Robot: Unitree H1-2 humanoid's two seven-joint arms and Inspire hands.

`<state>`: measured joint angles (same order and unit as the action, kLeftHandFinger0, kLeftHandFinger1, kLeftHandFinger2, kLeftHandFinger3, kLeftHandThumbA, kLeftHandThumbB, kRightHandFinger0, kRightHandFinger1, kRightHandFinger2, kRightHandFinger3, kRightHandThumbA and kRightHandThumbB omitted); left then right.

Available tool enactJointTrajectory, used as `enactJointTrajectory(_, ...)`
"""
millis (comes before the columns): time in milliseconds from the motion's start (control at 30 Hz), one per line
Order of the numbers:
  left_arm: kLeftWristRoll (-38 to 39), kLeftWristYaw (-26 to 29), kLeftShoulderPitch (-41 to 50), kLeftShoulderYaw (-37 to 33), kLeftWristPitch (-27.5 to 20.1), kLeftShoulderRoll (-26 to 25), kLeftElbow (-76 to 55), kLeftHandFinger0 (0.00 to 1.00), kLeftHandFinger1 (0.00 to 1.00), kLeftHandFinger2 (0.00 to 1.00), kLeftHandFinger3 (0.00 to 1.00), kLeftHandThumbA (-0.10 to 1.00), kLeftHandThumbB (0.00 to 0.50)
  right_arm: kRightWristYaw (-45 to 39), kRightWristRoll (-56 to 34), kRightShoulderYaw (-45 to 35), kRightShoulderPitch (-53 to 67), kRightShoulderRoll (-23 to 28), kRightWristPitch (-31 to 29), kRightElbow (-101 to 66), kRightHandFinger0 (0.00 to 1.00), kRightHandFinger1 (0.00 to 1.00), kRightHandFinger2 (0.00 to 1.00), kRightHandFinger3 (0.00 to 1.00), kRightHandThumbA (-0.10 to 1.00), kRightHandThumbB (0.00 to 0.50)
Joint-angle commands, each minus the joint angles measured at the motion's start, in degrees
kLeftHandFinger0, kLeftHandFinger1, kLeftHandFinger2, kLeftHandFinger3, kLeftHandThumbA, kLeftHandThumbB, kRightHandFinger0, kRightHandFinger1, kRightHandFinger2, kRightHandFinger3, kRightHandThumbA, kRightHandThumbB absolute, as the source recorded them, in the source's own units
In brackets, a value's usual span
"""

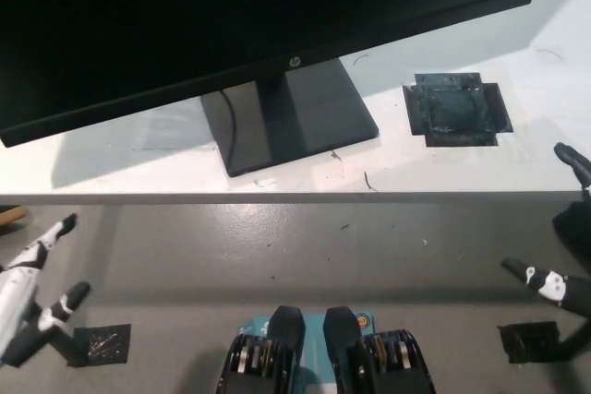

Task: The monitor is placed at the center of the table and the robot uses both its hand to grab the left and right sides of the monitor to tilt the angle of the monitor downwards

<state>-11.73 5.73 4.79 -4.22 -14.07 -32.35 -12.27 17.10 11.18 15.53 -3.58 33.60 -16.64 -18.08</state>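
- Standing on its base [291, 117] on the table [138, 168], the monitor [231, 16] is up and ahead of both hands, no longer touched.
- We judge the grab already over: our left hand [28, 288] and right hand [563, 265] hang below the table edge, fingers apart, holding nothing.
- Next, each must draw back to rest in front of us.
- A dark taped patch [457, 108] lies above the right hand; nothing blocks us.
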Motion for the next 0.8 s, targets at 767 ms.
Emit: enactJointTrajectory(767, 4.24, 5.00, -5.16, -9.90, -12.85, 16.18, 20.11, 1.00, 1.00, 1.00, 1.00, 1.00, 0.294, 4.66, -6.52, 7.48, -3.59, -24.15, -10.29, 33.27, 1.00, 1.00, 1.00, 1.00, 1.00, 0.374)
